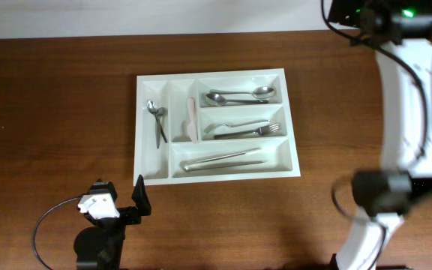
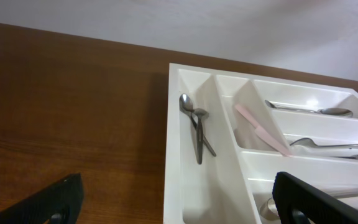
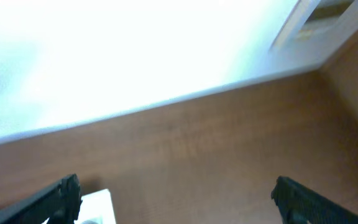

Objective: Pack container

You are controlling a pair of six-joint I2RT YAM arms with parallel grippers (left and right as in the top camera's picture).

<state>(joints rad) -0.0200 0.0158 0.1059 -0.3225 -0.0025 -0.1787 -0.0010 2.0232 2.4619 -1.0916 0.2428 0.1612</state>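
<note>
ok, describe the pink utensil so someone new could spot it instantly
Find the white cutlery tray on the brown table. Seen from overhead, its second narrow upright compartment from the left holds the pink utensil alone. It is the only pale pink piece; all other cutlery is shiny metal.

Cropped edges, one smeared view

In the left wrist view the cutlery tray (image 2: 173, 112) runs off the right and bottom edges, and the left gripper (image 2: 178, 190) shows only two fingertips. The right wrist view is blurred: a white corner (image 3: 98, 202) at the bottom cannot be identified, and the right gripper (image 3: 176, 190) is cropped to its tips.
</note>
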